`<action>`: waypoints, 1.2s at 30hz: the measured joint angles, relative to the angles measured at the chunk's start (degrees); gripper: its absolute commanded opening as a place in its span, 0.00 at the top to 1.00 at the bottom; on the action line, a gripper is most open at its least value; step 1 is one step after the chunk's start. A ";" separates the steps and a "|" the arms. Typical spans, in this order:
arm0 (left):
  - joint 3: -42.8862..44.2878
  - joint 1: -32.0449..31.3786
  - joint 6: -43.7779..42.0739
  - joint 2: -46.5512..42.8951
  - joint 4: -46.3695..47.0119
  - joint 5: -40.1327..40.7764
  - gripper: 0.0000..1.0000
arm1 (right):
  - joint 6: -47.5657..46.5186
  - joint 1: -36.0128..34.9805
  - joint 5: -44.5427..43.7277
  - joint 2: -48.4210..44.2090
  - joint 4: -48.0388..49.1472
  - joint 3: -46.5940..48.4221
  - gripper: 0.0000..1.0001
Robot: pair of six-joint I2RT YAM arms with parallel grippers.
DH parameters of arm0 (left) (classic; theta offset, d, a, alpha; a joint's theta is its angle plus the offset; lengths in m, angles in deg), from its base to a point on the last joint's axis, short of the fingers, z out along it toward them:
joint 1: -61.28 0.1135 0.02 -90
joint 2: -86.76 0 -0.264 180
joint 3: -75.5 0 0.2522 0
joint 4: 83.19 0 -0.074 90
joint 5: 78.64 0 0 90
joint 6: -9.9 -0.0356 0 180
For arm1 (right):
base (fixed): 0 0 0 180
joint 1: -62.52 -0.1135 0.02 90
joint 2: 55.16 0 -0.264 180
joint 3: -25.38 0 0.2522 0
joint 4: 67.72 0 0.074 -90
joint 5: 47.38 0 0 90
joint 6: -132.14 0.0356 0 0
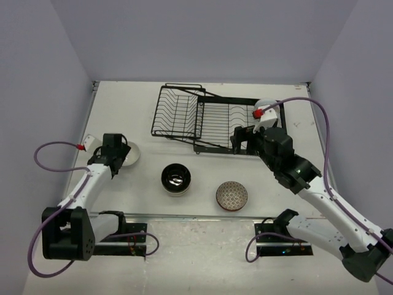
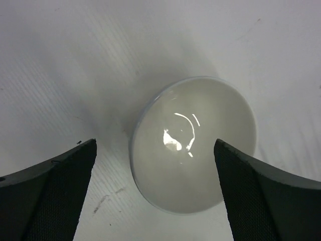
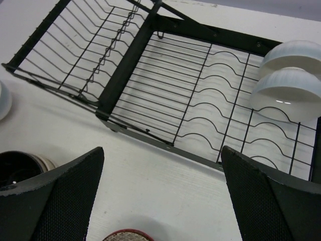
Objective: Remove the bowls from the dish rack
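White table (image 1: 141, 192), lilac walls (image 1: 202, 37) on three sides, dish rack (image 1: 202, 120) rearward

A pale, matte table (image 1: 123, 110) carries 4 loose things. The black wire dish rack (image 1: 202, 120) stands toward the far side, its raised basket on the left and its flat tined section on the right. Nearer, 3 bowls sit upright and well apart in a rough row: a plain white bowl (image 2: 193, 145) at left, a beige bowl with a glossy black inside (image 1: 176, 179) in the middle, and a brown net-patterned bowl (image 1: 232, 195) at right.
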 measured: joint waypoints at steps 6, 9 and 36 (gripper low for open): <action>4.26 0.00 -2.54 -9.73 -3.06 -2.62 0.00 | 4.15 7.72 2.34 3.10 0.55 -0.17 0.01; 9.05 0.00 -5.86 -14.69 -4.46 -4.87 0.00 | 9.03 12.76 5.51 3.26 2.95 -2.43 0.01; 8.68 -17.46 -37.51 -42.05 -7.43 -11.37 0.00 | 66.10 43.12 23.23 41.16 62.16 -17.16 0.36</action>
